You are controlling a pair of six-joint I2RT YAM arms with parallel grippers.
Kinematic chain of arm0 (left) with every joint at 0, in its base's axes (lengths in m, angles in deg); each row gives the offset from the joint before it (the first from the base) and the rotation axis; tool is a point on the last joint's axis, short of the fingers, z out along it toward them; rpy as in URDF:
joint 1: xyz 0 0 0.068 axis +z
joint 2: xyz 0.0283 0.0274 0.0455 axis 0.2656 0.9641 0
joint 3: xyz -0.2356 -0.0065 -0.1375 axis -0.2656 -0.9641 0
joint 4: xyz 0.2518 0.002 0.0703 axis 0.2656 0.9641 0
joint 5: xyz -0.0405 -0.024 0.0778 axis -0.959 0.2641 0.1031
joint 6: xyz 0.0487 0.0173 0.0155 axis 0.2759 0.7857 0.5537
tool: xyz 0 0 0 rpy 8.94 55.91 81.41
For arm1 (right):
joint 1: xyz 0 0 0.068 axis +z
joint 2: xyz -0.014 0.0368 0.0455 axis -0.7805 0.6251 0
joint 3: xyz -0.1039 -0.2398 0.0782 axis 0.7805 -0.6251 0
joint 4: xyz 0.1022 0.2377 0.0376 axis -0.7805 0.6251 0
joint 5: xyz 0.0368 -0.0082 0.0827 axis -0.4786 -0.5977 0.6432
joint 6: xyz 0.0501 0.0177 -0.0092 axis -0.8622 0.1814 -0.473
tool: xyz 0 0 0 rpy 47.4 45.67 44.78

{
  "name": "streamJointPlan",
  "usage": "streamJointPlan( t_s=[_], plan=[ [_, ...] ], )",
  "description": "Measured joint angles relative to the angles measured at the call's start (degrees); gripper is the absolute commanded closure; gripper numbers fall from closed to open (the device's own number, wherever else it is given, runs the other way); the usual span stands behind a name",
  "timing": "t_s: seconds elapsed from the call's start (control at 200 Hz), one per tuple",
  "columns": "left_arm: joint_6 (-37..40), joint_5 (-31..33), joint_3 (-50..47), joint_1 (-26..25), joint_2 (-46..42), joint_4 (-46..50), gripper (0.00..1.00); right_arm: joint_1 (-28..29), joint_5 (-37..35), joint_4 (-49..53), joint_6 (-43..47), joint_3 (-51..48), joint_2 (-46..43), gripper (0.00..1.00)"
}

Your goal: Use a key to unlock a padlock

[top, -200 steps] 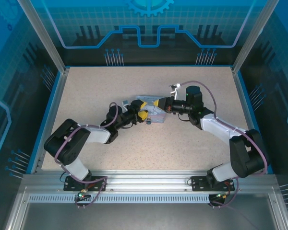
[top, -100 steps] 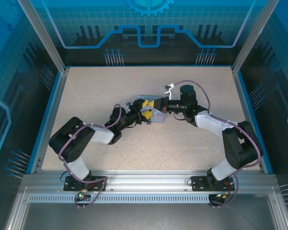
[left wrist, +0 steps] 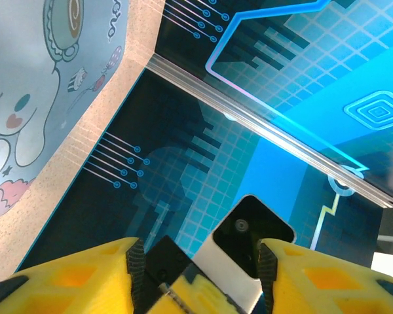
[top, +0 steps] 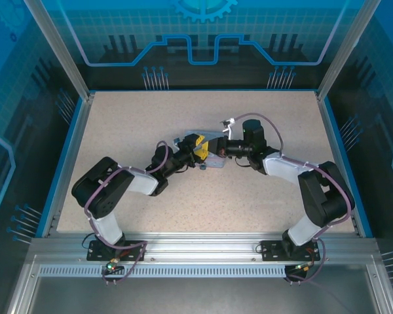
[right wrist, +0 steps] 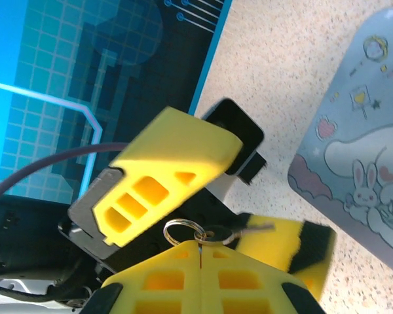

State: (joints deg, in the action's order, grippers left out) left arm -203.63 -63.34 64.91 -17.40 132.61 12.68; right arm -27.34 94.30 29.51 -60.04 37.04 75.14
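**Fig. Key meets left gripper, mid-tabletop.** Vs. 1 s ago, I see both arms drawn in. The right forearm has swung inward and the left end effector has shifted farther over the cartoon-printed tin box. The two tips now sit nearly nose to nose at the centre.

- **Left end effector:** fingers open and empty, held over the tin box.
- **Right end effector:** fingers pressed together on the key. The key ring pokes out at the seam. The thin blade points toward the left fingers.
- **My reading:** approach is about done and handover of the key to the left gripper comes next. I cannot judge alignment with the left fingers, as the blade is blurred.
- **Room:** the tin box lies just beside both tips and is the one close obstacle. There is open tabletop all round, w/ the blue rim well apart.
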Motion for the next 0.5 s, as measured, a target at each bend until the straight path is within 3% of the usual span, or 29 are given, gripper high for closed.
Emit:
streamJointPlan(
  t_s=[0.22,0.5],
  plan=[
    [0.0,0.09,0.02,-0.02,0.24,-0.22,0.65,0.15,0.02,-0.61,0.02,-1.42,0.0,1.0],
    [0.04,0.11,0.02,0.07,0.39,-0.42,0.71,0.15,0.07,-0.35,0.98,-1.97,-1.01,1.0]
  ],
)
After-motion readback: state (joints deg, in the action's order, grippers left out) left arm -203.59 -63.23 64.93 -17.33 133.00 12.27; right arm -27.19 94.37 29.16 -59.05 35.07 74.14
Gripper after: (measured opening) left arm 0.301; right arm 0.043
